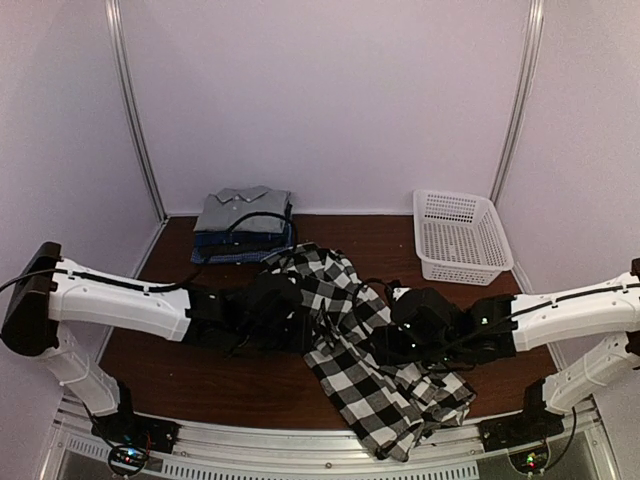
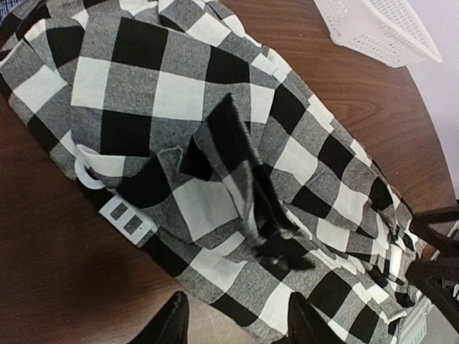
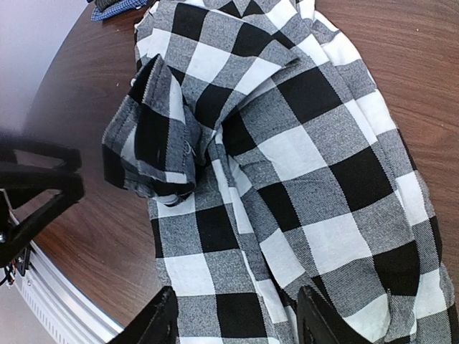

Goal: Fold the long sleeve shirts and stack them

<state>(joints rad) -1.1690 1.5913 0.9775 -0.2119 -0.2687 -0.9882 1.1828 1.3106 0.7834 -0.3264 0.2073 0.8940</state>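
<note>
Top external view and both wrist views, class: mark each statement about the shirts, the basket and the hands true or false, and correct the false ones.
1. The checked shirt lies crumpled on the table. True.
2. The folded stack sits inside the basket. False: it sits on the table, to the left of the basket.
3. A grey shirt tops the folded stack. True.
4. The left hand and the right hand are both clamped shut. False: each hand's fingers stand apart over the checked shirt.
</note>
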